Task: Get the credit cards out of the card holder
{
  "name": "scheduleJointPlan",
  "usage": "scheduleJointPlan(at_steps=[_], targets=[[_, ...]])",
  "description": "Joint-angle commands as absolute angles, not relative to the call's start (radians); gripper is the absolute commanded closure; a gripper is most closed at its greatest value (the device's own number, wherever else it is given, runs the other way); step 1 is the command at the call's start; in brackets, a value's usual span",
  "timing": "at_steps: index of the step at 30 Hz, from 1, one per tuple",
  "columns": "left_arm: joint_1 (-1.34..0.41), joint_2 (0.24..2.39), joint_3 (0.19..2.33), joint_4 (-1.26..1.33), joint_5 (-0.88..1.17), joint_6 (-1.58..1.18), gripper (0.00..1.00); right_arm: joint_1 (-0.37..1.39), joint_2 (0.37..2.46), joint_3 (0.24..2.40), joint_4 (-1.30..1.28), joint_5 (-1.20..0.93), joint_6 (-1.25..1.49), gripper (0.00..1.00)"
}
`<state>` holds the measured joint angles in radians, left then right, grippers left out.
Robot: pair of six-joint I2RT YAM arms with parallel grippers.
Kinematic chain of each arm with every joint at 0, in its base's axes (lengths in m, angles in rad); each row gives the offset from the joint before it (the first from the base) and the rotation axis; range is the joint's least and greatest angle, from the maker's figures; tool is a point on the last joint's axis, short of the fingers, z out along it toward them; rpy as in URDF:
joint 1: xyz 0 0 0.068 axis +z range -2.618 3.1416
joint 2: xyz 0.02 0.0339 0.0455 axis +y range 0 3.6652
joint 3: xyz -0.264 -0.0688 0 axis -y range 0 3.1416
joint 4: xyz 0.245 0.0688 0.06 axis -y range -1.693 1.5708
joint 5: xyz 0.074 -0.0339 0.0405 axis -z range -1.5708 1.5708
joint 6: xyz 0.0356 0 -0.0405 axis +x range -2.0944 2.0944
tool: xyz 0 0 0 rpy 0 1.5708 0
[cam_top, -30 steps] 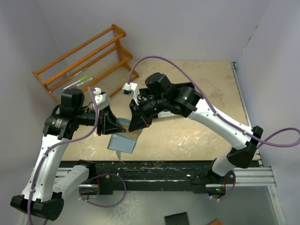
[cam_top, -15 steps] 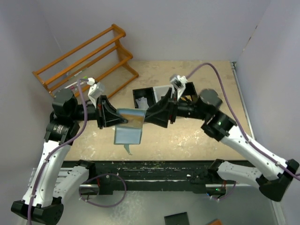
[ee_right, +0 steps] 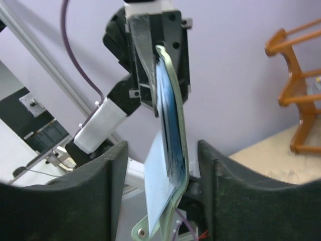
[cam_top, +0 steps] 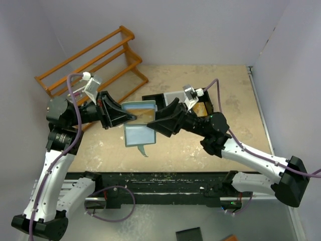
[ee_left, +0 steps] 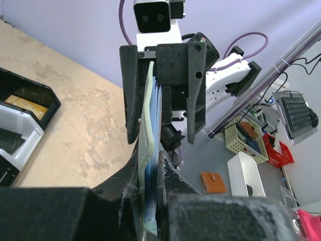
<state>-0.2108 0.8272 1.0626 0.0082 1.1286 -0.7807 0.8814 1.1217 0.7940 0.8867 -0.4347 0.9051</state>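
Note:
The card holder (cam_top: 138, 134) hangs open in the air, its light blue inside facing up and its snap tab at the bottom. A tan-printed credit card (cam_top: 146, 117) shows in its upper half. My left gripper (cam_top: 131, 118) is shut on the holder's left edge. In the left wrist view the holder (ee_left: 148, 125) is edge-on between my fingers (ee_left: 165, 170). My right gripper (cam_top: 159, 122) is open at the holder's right edge. In the right wrist view its fingers (ee_right: 108, 186) stand apart on both sides of the holder (ee_right: 176, 150), where the stacked card edges (ee_right: 166, 130) show.
A black-and-white bin tray (cam_top: 174, 97) stands behind the right arm, with a tan flat item (cam_top: 203, 107) in its right compartment. A wooden rack (cam_top: 90, 60) stands at the back left. The black table rail (cam_top: 165, 183) runs along the near edge.
The right arm swung round to the holder's right side. Both grippers and the holder rose and moved toward the back, and the holder now hangs open facing up.

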Motion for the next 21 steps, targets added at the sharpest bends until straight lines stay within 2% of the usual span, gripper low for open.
scheduleJointPlan(at_steps=[1, 4, 5, 6, 10, 12, 13, 16, 18, 21], targets=[[-0.212, 0.795, 1.071, 0.078, 1.127, -0.817, 1.00, 0.894, 1.136, 0.803, 1.132, -0.380, 0.951, 0.49], [-0.212, 0.788, 1.062, 0.058, 1.134, -0.798, 0.99, 0.894, 1.142, 0.778, 1.185, -0.384, 0.965, 0.79], [-0.211, 0.787, 1.056, 0.048, 1.143, -0.787, 0.88, 0.894, 1.138, 0.773, 1.171, -0.390, 0.967, 0.89], [-0.212, 0.787, 1.051, 0.030, 1.154, -0.765, 0.70, 0.894, 1.130, 0.772, 1.150, -0.415, 0.974, 1.00], [-0.212, 0.796, 1.065, -0.196, 1.210, -0.471, 0.34, 0.862, 1.069, 0.835, 0.877, -0.484, 0.887, 1.00], [-0.212, 0.818, 1.113, -0.411, 1.242, -0.222, 0.15, 0.855, 1.064, 0.941, 0.588, -0.549, 0.741, 1.00], [-0.212, 0.836, 1.158, -0.528, 1.246, -0.101, 0.10, 0.854, 1.076, 1.024, 0.390, -0.571, 0.642, 1.00], [-0.212, 0.909, 1.254, -0.873, 1.247, 0.227, 0.03, 0.854, 1.144, 1.193, -0.075, -0.616, 0.410, 1.00], [-0.212, 0.943, 1.273, -0.971, 1.252, 0.342, 0.02, 0.856, 1.182, 1.257, -0.181, -0.624, 0.322, 1.00], [-0.212, 0.939, 1.259, -0.980, 1.255, 0.385, 0.02, 0.856, 1.237, 1.321, -0.357, -0.669, 0.230, 1.00]])
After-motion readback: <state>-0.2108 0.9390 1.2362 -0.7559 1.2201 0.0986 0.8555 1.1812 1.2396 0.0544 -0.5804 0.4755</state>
